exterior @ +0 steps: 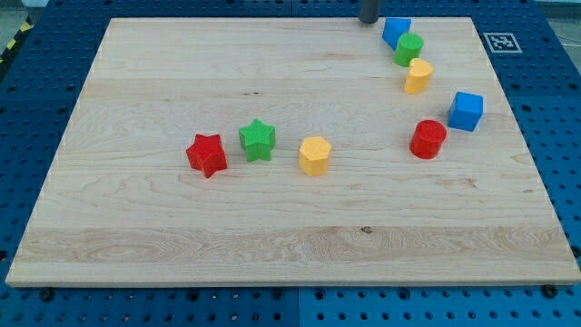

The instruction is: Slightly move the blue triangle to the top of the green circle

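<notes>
My tip [369, 20] shows only as a dark stub at the far edge of the board [182, 82], right of centre, just left of the blue triangle [395, 31] and apart from it by a narrow gap. There are no jaws to tell of: the rod ends plain.

The blue triangle sits at the far right of the board, close to the far edge. Which way it points and how its long axis runs I cannot tell at this size. Its near-right side touches the green circle [408, 49], which lies just nearer and to the right. Nearer again, touching or almost touching the circle, stands a yellow block [418, 76].

Farther right and nearer is a blue cube [466, 111], with a red cylinder [428, 139] just to its near left.

Left of centre, well apart from these, lie a red star [207, 154], a green star [257, 139] and a yellow hexagon [314, 155] in a row.
</notes>
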Controlling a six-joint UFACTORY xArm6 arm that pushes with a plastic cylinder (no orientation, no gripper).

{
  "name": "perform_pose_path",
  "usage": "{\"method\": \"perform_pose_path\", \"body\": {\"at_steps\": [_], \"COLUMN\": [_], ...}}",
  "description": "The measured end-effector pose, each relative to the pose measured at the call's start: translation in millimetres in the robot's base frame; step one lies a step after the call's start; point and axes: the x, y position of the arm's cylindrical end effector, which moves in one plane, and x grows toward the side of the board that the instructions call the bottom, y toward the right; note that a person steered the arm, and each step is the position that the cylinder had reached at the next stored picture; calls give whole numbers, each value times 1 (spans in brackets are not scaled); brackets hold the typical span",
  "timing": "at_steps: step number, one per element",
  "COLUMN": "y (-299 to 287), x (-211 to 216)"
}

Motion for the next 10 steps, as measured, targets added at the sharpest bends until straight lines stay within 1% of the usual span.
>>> {"method": "perform_pose_path", "body": {"at_steps": [1, 4, 7, 8, 10], "y": [11, 12, -19, -24, -24], "x": [3, 10, 1, 5, 33]}}
